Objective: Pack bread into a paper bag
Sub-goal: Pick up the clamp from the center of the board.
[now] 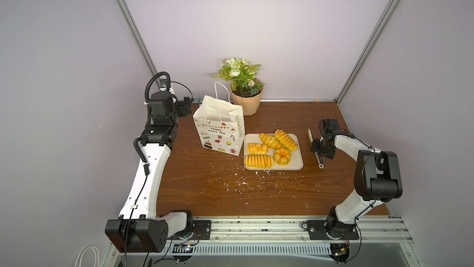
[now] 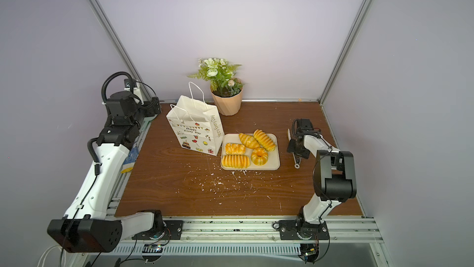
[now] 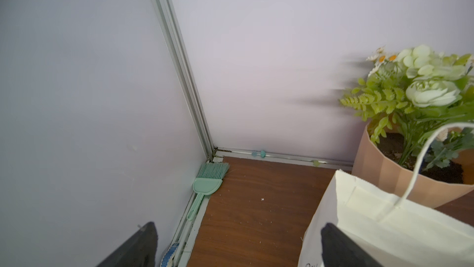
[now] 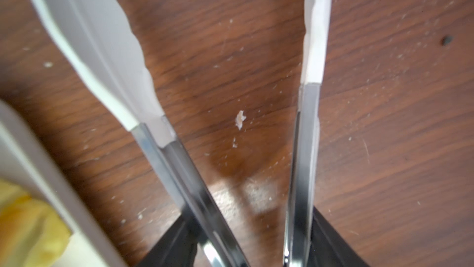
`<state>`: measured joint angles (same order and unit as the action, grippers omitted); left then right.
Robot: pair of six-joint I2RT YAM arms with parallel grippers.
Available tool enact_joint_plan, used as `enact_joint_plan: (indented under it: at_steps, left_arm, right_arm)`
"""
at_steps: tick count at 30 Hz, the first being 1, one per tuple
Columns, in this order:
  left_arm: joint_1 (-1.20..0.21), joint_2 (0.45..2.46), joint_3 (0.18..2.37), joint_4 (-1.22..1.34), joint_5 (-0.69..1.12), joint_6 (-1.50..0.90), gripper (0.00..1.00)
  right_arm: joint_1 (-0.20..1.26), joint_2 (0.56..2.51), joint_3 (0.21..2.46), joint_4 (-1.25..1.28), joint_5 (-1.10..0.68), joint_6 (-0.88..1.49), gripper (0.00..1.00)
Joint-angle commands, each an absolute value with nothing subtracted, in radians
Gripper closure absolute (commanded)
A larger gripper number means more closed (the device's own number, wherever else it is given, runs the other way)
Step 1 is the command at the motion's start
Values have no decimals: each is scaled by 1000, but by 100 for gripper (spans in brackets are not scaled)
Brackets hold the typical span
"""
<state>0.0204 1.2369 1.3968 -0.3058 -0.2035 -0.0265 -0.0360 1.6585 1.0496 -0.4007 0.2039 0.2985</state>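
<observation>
Shows, in both top views, a brown wood-grain tabletop [image 1: 230, 201] [image 2: 205, 196] strewn with white crumbs [image 1: 243, 181] below frame centre. Just left of centre stands a white paper gift bag [image 1: 220, 129] [image 2: 195, 129] printed "Happy Every Day", upright, mouth open, cord handles raised. Directly right of the bag's lower corner lies a beige rounded-rectangle tray [image 1: 295, 163] [image 2: 273, 163], very close; cannot tell whether touching. Holds all five glossy golden pastries on that tray: a croissant [image 1: 269, 140] and a ridged oblong loaf [image 1: 286, 140] along the upper edge, a braided bun [image 1: 257, 148] at the left, a ring [image 1: 281, 156] at the right, a second ridged loaf [image 1: 258, 161] at the lower left. Behind the bag, against the back wall, sits a peach ribbed flowerpot [image 1: 247, 104] with green and white flowers.

Right of the tray, puts the right gripper [image 1: 318, 150] [image 4: 250, 217] low over steel tongs with white tips [image 1: 319, 161] [image 4: 156, 134]. In the right wrist view, sets the black jaws against the outer sides of both tong arms, gripping them; tong arms splayed apart, tips over bare wood, tray rim and yellow bread at the lower left of that frame.

Keeps the left gripper [image 3: 239, 224] near the upper left of the table, beside the bag; jaws spread wide, nothing clamped. Shows a mint-green plastic brush [image 3: 206, 185] in the wall corner.
</observation>
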Motion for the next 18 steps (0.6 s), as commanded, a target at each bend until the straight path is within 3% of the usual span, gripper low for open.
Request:
enact_joint_plan:
  at_steps: [1, 11, 18]
  left_arm:
    - [32, 1252, 1472, -313, -219, 1, 0]
    - [46, 1350, 1544, -320, -215, 22, 0]
    - [92, 1506, 1599, -350, -14, -10, 4]
  right_arm:
    - [-38, 1568, 1100, -454, 149, 279, 35]
    - [-10, 1400, 1117, -591, 31, 235, 35]
    - [-6, 1324, 1127, -634, -5, 237, 34]
